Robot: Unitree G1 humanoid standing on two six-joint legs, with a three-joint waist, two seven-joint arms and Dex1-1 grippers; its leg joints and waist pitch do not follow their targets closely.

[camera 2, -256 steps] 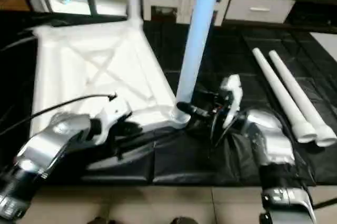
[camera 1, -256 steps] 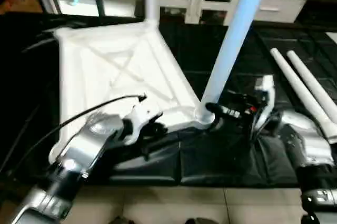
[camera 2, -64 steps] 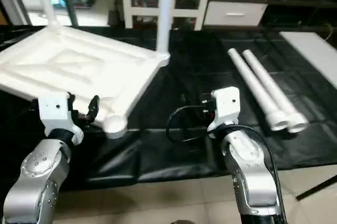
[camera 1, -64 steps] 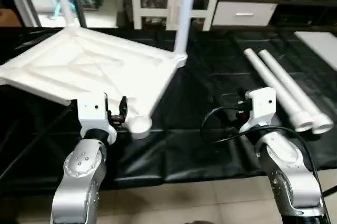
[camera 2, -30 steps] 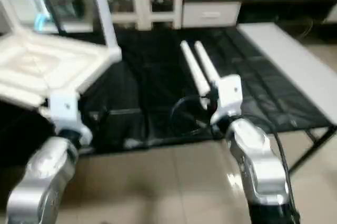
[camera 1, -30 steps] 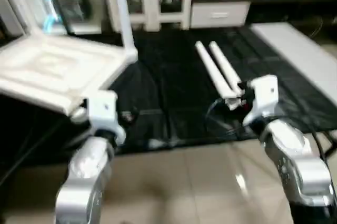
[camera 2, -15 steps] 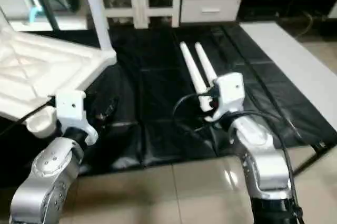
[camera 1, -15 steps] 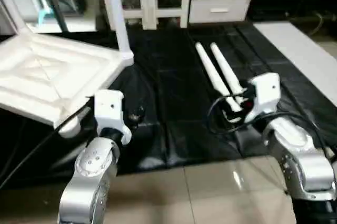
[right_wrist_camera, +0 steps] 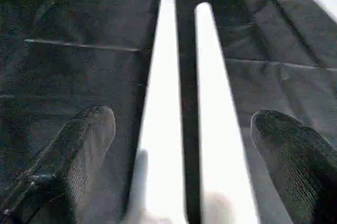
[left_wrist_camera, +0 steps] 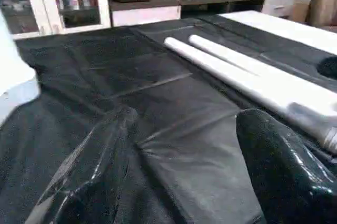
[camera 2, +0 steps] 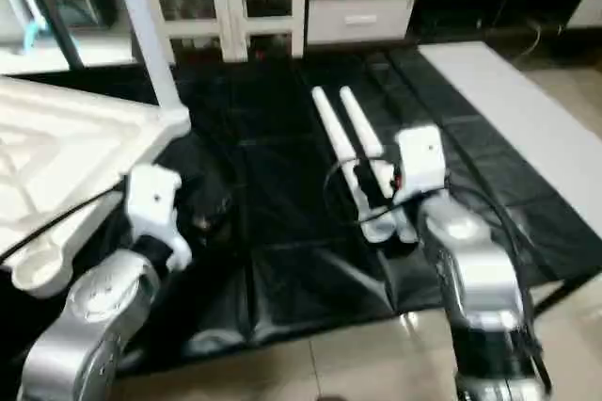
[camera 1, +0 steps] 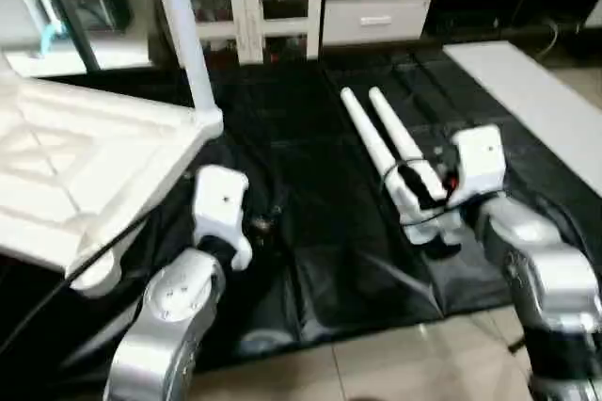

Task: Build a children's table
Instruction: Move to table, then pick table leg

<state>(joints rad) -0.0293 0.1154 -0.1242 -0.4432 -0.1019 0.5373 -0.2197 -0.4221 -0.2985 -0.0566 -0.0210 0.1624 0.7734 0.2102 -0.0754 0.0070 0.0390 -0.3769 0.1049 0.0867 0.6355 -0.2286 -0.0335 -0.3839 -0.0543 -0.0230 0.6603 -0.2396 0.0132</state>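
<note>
2 loose legs lie side by side, touching or nearly so, on the black-covered worktop [camera 1: 320, 260] to the robot's right, thick ends toward the robot: the inner leg [right_wrist_camera: 164, 103] and the outer leg [right_wrist_camera: 213, 103]. The table top [camera 1: 75, 175] rests ribbed side up on the left, 2 legs [camera 1: 183, 34] standing upright in its far corner sockets and an empty socket [camera 1: 94, 274] at its near corner.

The right pincer [right_wrist_camera: 181, 155] hangs over the legs' near ends with its jaws spread wide, grasping nothing, and both legs sit inside the gap. The left pincer [left_wrist_camera: 179, 182] is released too, partly spread over bare mat, beside the table top.

The step in hand looks like picking up 1 leg. As the jaws stand, closing would likely pinch both tubes together or roll one off. Better to shift sideways so a single tube, probably the inner leg, is centred, work a finger [right_wrist_camera: 87, 145] into the narrow seam between them, and grip near the thick end, so that end can later be steered into the empty socket.
</note>
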